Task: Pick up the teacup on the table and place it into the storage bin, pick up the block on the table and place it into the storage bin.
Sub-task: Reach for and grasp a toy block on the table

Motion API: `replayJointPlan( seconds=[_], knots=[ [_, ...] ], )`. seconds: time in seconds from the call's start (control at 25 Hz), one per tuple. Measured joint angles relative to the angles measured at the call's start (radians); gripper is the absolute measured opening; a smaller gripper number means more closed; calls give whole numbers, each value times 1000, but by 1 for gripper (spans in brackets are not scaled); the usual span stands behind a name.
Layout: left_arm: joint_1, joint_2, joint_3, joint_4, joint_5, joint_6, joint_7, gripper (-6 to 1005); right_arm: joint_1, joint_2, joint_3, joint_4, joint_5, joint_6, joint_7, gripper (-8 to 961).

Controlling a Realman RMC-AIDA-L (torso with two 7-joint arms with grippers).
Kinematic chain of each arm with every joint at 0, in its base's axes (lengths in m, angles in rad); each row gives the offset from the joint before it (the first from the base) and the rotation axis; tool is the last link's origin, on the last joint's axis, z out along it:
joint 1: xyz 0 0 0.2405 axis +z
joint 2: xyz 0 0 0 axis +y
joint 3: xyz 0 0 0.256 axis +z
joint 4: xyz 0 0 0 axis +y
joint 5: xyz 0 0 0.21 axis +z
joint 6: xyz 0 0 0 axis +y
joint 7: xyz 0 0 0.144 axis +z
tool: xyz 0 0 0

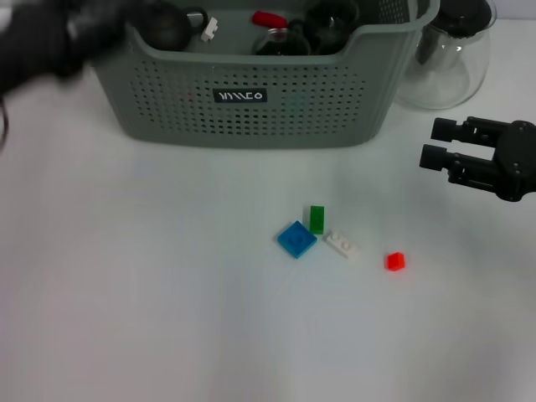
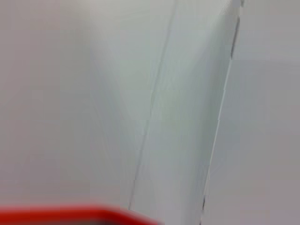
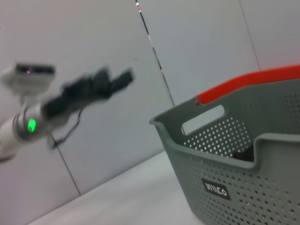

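The right gripper [image 1: 434, 143] hangs at the right edge of the head view, above the white table [image 1: 126, 293], its two black fingers [image 1: 444, 129] pointing toward the frame's centre with a narrow gap between them, holding nothing. The left gripper [image 1: 172, 25] is a dark blur in the upper left corner, over the near left corner of the storage bin [image 1: 251, 109]; whether it is open or closed cannot be told. In the right wrist view it appears raised in the upper left of the frame [image 3: 115, 80].

The bin fills the top centre, holding dark objects. A glass jug [image 1: 448, 59] stands just to its right.

Below the bin, mid-frame, lie a blue block [image 1: 296, 239], a green block [image 1: 316, 219], a white block [image 1: 342, 244] and, apart to the right, a red block [image 1: 394, 261].
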Motion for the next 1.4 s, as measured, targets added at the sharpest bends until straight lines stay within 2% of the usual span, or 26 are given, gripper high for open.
replayJointPlan(
  seconds=[0.12,0.2,0.32,0.48,0.64,0.76,0.88,1.08,1.16,1.4],
  knots=[
    [75,-26,-6,-63,86,23,200,661,4,0,-3,0,0,0,0,613],
    [97,-30,-9,-153,149,32,329,662,6,0,-2,0,0,0,0,613],
    [96,-28,-12,-266,235,21,442,663,7,-1,-3,0,0,0,7,613],
    [67,-28,5,-384,320,-53,548,664,10,-1,-4,0,0,0,10,612],
    [22,-28,56,-487,338,-115,619,666,10,-2,-3,0,0,0,15,612],
    [-20,-31,108,-575,339,-193,707,667,9,-2,1,0,0,0,29,612],
    [-68,-31,123,-665,337,-293,774,668,9,-6,1,-1,0,0,54,612],
    [-114,-33,93,-757,311,-439,862,670,10,-9,0,-8,0,0,73,612],
    [-110,-33,35,-807,279,-471,971,671,10,-10,0,-10,0,0,78,612],
    [-100,-34,-12,-851,276,-488,1068,673,12,-12,1,-11,0,0,79,612]
  ],
)
